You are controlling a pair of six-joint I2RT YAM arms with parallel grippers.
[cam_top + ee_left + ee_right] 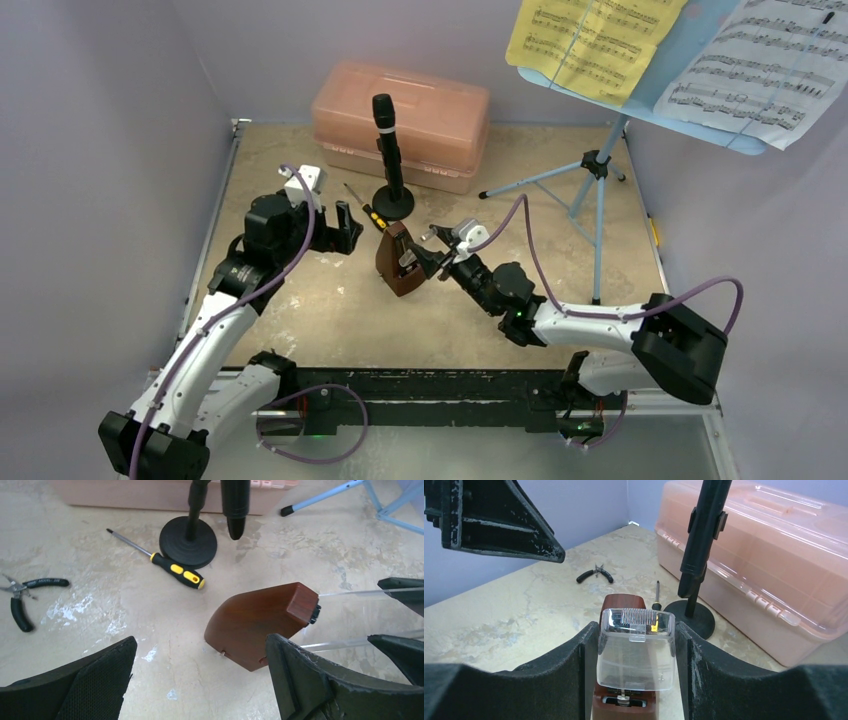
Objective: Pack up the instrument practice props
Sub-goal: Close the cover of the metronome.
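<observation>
Fingers (569,675) of the right gripper (636,645) are clamped on the clear cover (635,655) of the brown wooden metronome (398,272), one pad against each side, with the wooden body just ahead of them on the table (300,320). Fingers (95,680) of the left gripper (200,640) are spread wide and grip nothing; the metronome sits just ahead of them, nearer the right-hand finger. Beyond both pairs of fingers, against the back wall, lies the translucent pink plastic case (400,115), lid closed. Well off to the outer side of the right fingers stands the light-blue music stand (597,165) on its tripod, with a yellow sheet-music page (590,40) and a white sheet-music page (760,70) side by side on its tray. Between the fingers and the case, the black microphone stands upright on its round base (189,542). A yellow-and-black screwdriver (177,571) lies flat just beside that base, ahead of the left fingers. Small black-handled pliers (22,597) lie farther out, to the outer side of the left fingers.
</observation>
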